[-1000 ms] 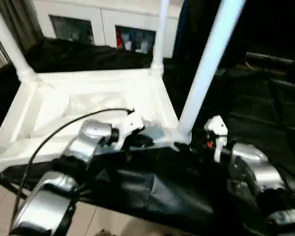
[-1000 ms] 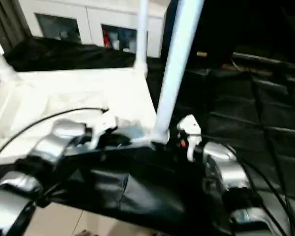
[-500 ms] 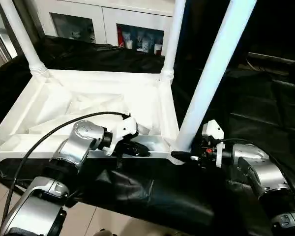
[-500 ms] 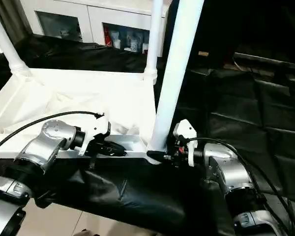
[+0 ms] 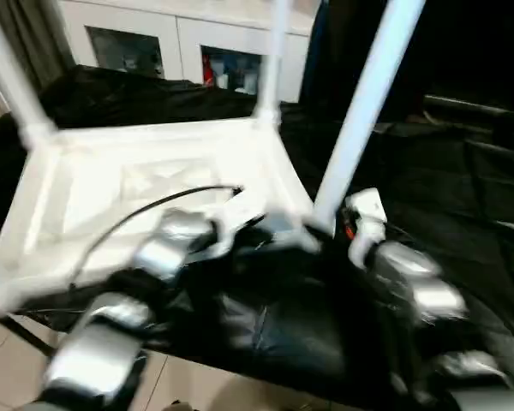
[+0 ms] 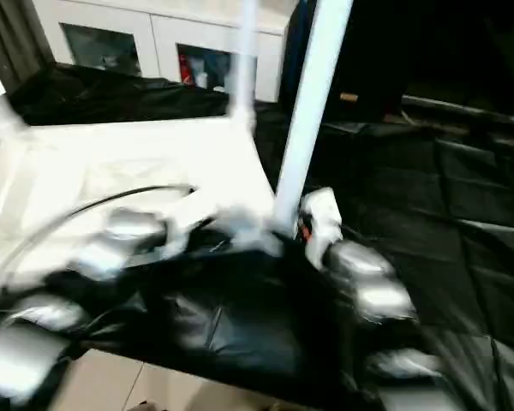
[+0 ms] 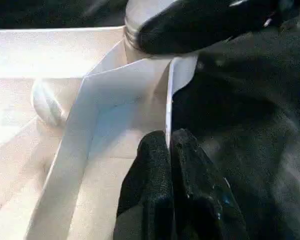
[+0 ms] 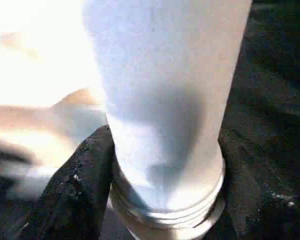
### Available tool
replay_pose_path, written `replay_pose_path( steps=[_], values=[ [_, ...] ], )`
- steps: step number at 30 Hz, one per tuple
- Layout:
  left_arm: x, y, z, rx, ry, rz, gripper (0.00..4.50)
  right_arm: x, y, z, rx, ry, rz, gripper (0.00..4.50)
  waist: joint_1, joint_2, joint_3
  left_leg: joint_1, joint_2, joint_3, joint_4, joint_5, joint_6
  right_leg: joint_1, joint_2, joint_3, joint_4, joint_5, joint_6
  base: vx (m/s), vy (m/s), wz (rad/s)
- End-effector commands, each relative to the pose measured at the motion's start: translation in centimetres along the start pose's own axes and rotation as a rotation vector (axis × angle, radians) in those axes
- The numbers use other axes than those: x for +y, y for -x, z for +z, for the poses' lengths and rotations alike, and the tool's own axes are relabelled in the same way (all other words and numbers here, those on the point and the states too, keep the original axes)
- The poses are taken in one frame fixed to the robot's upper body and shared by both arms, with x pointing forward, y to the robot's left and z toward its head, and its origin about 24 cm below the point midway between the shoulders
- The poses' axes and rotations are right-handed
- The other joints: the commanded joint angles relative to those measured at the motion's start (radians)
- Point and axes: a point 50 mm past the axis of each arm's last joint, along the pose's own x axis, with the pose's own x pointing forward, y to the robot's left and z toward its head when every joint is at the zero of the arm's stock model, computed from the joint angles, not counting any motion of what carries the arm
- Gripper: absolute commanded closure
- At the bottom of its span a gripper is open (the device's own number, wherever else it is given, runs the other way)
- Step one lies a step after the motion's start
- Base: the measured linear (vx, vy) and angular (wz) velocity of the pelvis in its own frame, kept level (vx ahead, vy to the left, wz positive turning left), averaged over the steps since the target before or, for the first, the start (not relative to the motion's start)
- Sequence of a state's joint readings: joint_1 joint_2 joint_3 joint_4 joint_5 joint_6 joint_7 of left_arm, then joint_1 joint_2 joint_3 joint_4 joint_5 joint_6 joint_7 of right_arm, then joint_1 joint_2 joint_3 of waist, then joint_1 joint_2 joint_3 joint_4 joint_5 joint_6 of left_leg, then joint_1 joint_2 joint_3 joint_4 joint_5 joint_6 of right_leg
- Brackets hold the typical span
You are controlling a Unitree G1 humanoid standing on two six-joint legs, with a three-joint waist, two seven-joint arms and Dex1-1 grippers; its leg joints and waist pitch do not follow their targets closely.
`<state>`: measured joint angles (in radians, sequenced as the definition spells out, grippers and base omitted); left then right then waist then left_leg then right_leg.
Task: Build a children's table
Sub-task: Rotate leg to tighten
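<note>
Three legs (image 5: 366,94) up on upturned table top (image 5: 111,184) — black cloth (image 5: 463,171), white cabinet (image 5: 180,38) behind

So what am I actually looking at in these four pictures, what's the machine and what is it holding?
It is a two-armed robot putting together a white plastic children's table. The two wide pictures come from cameras on its head, looking down over its silver forearms. The tabletop lies upside down on a black cloth, with legs standing up from its corners.

The other two pictures come from small cameras on the wrists. In the left wrist picture the left gripper has its black jaws shut on the thin edge of the tabletop. In the right wrist picture the right gripper has one jaw on each side of the base of the nearest leg, where it meets its corner socket.

A white cabinet with glass doors stands behind.
</note>
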<state>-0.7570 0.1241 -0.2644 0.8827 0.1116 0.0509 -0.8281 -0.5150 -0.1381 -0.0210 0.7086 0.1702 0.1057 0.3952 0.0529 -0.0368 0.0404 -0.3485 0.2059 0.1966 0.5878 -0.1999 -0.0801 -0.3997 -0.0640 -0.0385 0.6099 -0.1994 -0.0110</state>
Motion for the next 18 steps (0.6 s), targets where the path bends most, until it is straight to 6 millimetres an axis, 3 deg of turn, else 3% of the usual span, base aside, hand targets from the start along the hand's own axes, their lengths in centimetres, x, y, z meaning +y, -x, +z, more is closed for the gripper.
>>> replay_pose_path(
  steps=[1, 6, 7, 10, 18],
  values=[
    [-1.0, -1.4, 0.8, -0.034, 0.025, 0.002, 4.5, 1.0, -0.2, -3.3, 0.159, -0.011, -0.047, 1.8, 0.002, -0.003, -0.045, 0.004, 0.025, -0.016, -0.075, -0.222, 0.003, 0.037, -0.074, 0.042, -0.09, -0.295, -0.174, 0.0, 0.0, 0.0],
    [-1.9, -2.1, 1.1, -0.048, 0.004, -0.039, 4.5, 2.6, -1.2, -2.4, 0.115, 0.081, -0.013, 1.8, 0.002, -0.003, -0.046, -0.001, 0.023, -0.015, -0.074, -0.202, 0.02, 0.038, -0.073, 0.04, -0.089, -0.271, -0.171, 0.0, 0.0, 0.0],
    [-1.8, -2.0, 1.0, -0.05, -0.001, -0.046, 4.5, 2.7, -1.3, -2.2, 0.094, 0.09, -0.002, 1.24, 0.004, -0.003, -0.046, -0.001, 0.023, -0.015, -0.075, -0.203, 0.026, 0.039, -0.074, 0.041, -0.09, -0.278, -0.166, 0.0, 0.0, 0.0],
    [-1.6, -1.6, 0.7, -0.053, -0.012, -0.059, 4.5, 2.6, -1.3, -1.6, 0.059, 0.108, 0.026, 1.05, 0.004, -0.003, -0.047, -0.001, 0.025, -0.016, -0.076, -0.203, 0.03, 0.038, -0.075, 0.04, -0.089, -0.278, -0.166, 0.0, 0.0, 0.0],
    [-1.4, 1.0, -0.8, -0.025, -0.048, -0.231, 4.5, 1.4, 1.4, -0.7, 0.023, 0.216, 0.39, 0.97, 0.012, -0.006, -0.05, -0.007, 0.029, -0.013, -0.069, -0.149, 0.085, 0.049, -0.075, 0.039, -0.072, -0.13, -0.213, 0.0, 0.0, 0.0]
  ],
)
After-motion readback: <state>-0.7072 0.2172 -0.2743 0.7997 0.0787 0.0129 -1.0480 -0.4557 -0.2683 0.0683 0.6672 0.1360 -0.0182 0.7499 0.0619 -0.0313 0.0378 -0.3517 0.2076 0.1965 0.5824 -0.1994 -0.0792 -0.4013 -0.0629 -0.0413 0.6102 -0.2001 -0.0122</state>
